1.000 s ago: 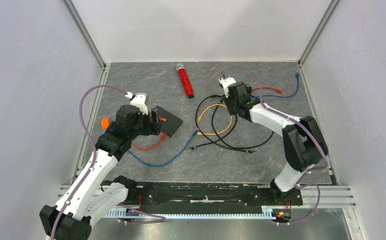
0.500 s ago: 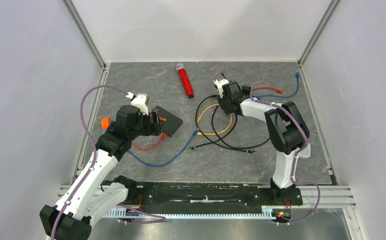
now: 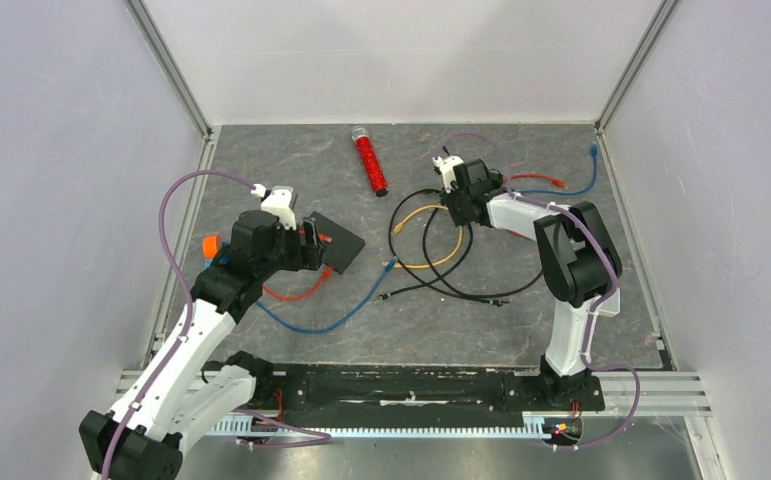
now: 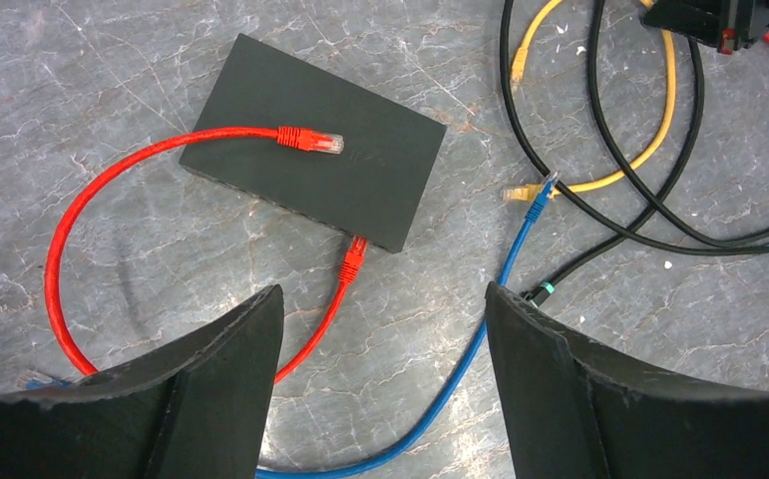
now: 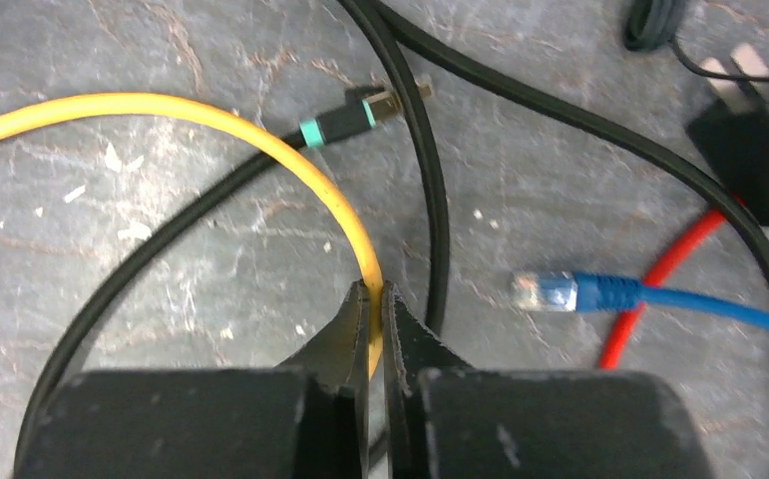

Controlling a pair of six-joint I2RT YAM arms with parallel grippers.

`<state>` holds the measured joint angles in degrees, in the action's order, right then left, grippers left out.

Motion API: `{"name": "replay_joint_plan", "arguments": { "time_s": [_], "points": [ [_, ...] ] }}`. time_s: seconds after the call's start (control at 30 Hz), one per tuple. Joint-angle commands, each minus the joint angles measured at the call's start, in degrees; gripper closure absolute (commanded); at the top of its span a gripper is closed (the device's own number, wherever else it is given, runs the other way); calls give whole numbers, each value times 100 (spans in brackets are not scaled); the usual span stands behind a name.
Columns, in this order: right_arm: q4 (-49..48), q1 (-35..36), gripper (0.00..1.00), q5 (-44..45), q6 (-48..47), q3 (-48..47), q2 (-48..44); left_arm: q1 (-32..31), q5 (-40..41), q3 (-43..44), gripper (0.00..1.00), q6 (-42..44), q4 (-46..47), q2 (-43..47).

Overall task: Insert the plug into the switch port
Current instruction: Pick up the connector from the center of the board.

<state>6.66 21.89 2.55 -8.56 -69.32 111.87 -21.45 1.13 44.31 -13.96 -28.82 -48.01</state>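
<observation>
Switch (image 4: 385, 160): flat on the mat (image 3: 301, 330), left side, directly below the left gripper (image 4: 382, 294). Ports on its edge not resolvable. One plug of the red cable (image 4: 56, 249) lies loose on the switch top; the other plug butts the near long edge, can't tell if seated. Left gripper hovers, jaws spread wide, nothing between them. Right gripper (image 5: 375, 299): jaws pinched on the yellow cable (image 5: 210, 115) mid-run, well apart from the switch. Yellow plug (image 4: 517, 193) lies on the mat beside a blue plug (image 4: 545, 190), between switch and right gripper. Black cables (image 5: 430, 180) loop around them. Tube (image 3: 369, 163): capped, red fill, lying at the far edge.
</observation>
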Motion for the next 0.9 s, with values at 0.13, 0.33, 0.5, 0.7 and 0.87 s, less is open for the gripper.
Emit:
{"name": "replay_joint_plan", "arguments": {
  "time_s": [0.13, 0.33, 0.5, 0.7, 0.87],
  "points": [
    [320, -58, 100, 492, -587, -20, -2064, 12, -1375, 158, 20, 414, 1054, -202],
    [721, -71, 100, 426, -846, -388, -2750, 10, -2739, -156, 20, 1249, 2496, -249],
    [1274, -90, 100, -320, -759, -1143, -2839, 17, -2945, -775, 21, 2296, 4625, -269],
    [1636, -347, 100, -2893, -883, -1401, -2748, 1, -4173, -485, 23, 4362, 4533, -501],
    [1912, -500, 100, -4340, -898, -1471, -2441, 4, -4375, -284, 23, 5163, 4433, -422]
  ]
}}
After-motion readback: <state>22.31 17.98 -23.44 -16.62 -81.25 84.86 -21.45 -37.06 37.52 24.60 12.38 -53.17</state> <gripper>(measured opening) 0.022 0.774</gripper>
